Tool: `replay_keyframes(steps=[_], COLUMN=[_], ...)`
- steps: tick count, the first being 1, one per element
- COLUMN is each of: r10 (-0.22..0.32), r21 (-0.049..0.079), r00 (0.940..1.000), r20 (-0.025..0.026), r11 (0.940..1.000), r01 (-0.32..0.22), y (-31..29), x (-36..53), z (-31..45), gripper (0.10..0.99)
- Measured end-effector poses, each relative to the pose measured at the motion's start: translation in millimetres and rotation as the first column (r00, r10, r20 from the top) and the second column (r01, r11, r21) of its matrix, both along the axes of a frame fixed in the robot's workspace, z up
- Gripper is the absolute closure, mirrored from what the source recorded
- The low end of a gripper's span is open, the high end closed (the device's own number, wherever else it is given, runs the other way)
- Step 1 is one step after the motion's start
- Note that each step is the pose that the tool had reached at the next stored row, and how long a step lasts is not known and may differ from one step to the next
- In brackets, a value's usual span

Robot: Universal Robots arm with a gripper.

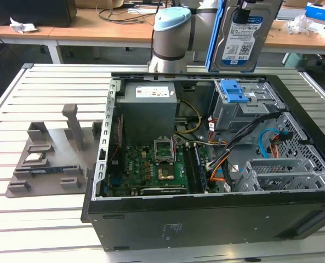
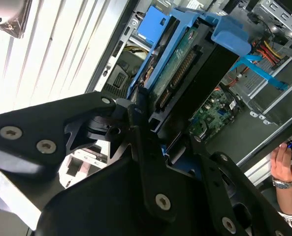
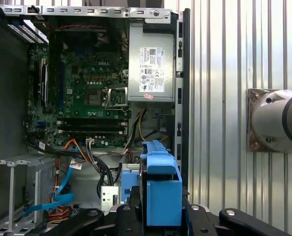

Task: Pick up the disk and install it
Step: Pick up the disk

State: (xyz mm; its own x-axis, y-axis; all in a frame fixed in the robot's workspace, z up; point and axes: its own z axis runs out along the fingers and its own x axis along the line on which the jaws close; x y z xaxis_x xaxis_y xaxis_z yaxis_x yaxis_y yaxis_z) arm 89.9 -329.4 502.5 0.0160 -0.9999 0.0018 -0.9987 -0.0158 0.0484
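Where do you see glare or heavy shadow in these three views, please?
In the second wrist view the slatted table washes out almost white, while the black claw gripping the disk reads very dark. In the first wrist view the computer case is shadowed along one inner wall. In the exterior view light is even, with soft sheen on the table.

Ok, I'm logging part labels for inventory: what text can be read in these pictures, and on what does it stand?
Blue-and-white label on the disk, held in the end effector: print too small to read.
White sticker on the power supply: too small to read.
White markings on the motherboard: not legible.
Nothing can be quoted with confidence.
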Motion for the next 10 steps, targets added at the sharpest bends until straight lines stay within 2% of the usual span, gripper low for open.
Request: replay_keyframes(steps=[6, 10], r10=[0.000, 0.000], r21=[0.000, 0.000], r00=[1.0000, 1.0000], r20=[-0.0001, 0.0000], r11=[1.0000, 1.0000], r01=[0.000, 0.000], y=[-0.6, -4.7], x=[0.7, 0.7], z=[0.1, 0.0], gripper=[0.722, 0.722])
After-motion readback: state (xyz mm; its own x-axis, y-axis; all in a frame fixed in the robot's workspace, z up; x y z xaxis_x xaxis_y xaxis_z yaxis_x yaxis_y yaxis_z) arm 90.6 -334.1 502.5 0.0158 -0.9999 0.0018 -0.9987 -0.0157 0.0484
